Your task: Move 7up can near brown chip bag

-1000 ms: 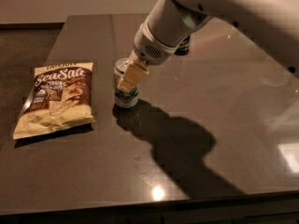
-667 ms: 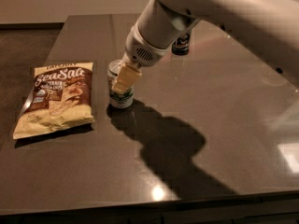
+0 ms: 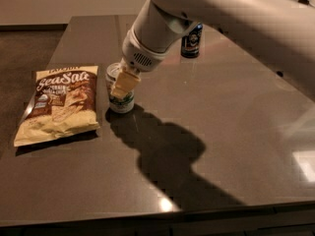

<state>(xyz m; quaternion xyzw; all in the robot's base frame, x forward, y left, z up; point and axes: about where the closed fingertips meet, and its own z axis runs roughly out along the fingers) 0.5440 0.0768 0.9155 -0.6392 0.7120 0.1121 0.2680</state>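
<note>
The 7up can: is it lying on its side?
No, the 7up can stands upright beside the brown chip bag, with the end effector at its top.

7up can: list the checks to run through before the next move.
1. The 7up can stands upright: ok.
2. The gripper is at the can's top, opening: ok.
3. Can close to the brown chip bag, just to its right: ok.
4. Gap between can and bag: ok, narrow.
5. Can's base resting on the table: ok.
6. The dark blue can stands far behind, out of the way: ok.
</note>
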